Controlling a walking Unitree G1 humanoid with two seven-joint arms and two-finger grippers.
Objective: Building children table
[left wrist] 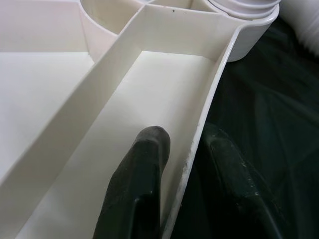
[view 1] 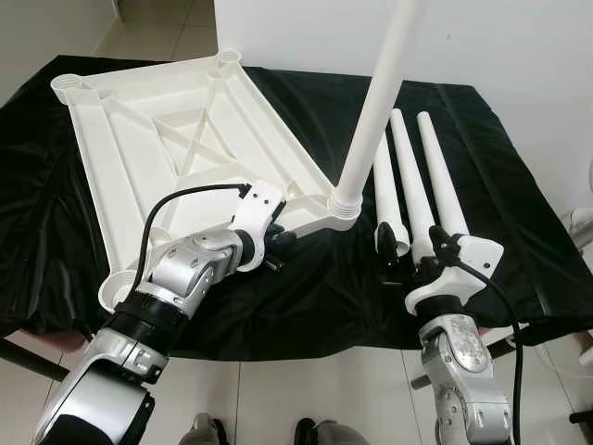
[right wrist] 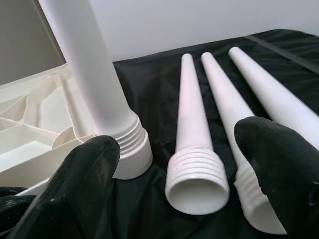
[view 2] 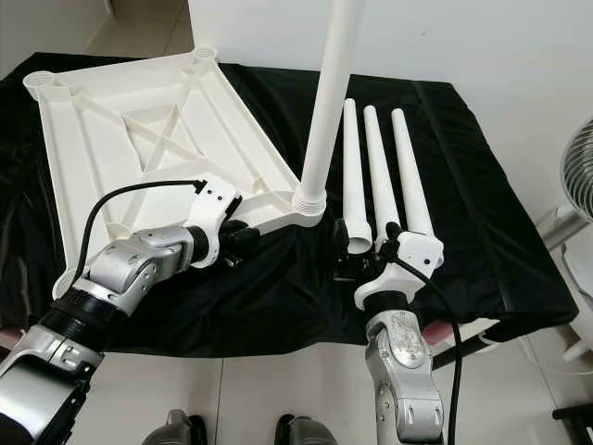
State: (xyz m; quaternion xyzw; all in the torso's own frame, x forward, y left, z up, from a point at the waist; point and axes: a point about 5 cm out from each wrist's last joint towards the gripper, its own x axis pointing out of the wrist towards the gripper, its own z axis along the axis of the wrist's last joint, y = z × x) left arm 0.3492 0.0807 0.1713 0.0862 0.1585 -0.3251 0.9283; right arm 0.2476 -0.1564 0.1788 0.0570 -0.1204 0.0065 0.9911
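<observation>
A white plastic tabletop (view 1: 157, 139) lies upside down on the black cloth, ribs facing up. One white leg (view 1: 375, 102) stands upright, screwed into the corner socket (view 1: 341, 206) nearest the loose legs. My left gripper (view 1: 278, 243) is shut on the tabletop's rim beside that socket. In the left wrist view one finger (left wrist: 144, 169) sits inside the rim wall and the other outside. Three loose tapered legs (view 1: 408, 176) lie side by side to the right. My right gripper (view 1: 408, 248) is open at their threaded ends, with the leftmost leg's open end (right wrist: 197, 186) between its fingers.
The black-covered table (view 1: 519, 213) ends just ahead of my arms, with tiled floor and my feet (view 1: 204, 431) below. A white wall stands behind it. A fan (view 2: 579, 181) stands off the table's right end.
</observation>
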